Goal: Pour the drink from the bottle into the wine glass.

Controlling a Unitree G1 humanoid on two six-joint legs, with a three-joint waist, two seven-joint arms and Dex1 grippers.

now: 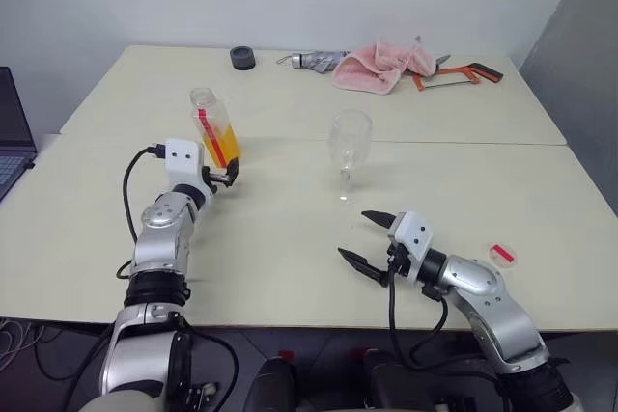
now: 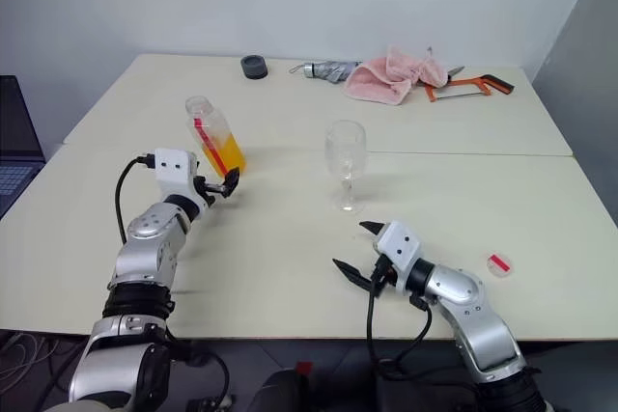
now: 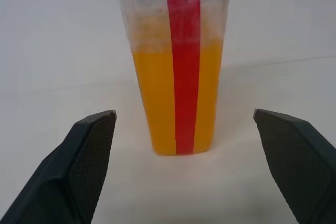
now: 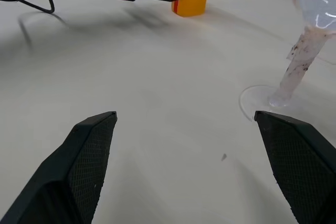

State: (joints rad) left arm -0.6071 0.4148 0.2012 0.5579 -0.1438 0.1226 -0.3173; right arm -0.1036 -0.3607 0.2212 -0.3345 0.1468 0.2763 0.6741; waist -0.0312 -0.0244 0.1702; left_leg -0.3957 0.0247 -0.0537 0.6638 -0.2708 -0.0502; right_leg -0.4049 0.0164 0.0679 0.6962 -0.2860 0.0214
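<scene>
Ahead of your left gripper (image 1: 230, 173), jaws wide, empty: bottle (image 1: 216, 128), cap off.
Half full, thin plastic; squeeze lightly mid-body, keep upright.

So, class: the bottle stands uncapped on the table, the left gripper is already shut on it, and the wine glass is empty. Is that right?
Not quite. The left gripper is open, not shut on the bottle: the left wrist view shows its fingers standing wide on either side, short of the bottle. The rest holds: the bottle stands uncapped on the table and the wine glass is empty.
</scene>
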